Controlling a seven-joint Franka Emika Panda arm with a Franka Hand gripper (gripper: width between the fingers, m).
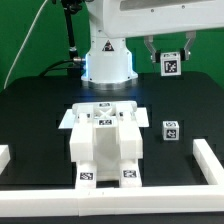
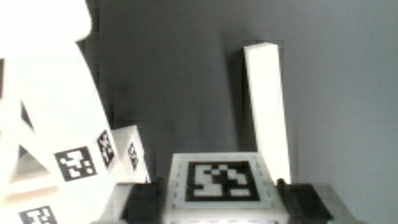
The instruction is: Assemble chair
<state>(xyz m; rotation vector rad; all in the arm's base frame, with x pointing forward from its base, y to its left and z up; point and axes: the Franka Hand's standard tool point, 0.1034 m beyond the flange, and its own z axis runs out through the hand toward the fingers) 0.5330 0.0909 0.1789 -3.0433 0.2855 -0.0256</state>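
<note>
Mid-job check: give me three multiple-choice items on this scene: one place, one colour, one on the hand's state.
1. The loose block lies A) at the exterior view's right of the chair B) at its left C) on top of it.
2. The table is A) white B) wooden C) black.
3. The hand is A) open, empty B) shut on a tagged piece C) out of view.
A: it sits apart, right of the chair. C: dark surface throughout. B: the piece hangs in its grip.
</note>
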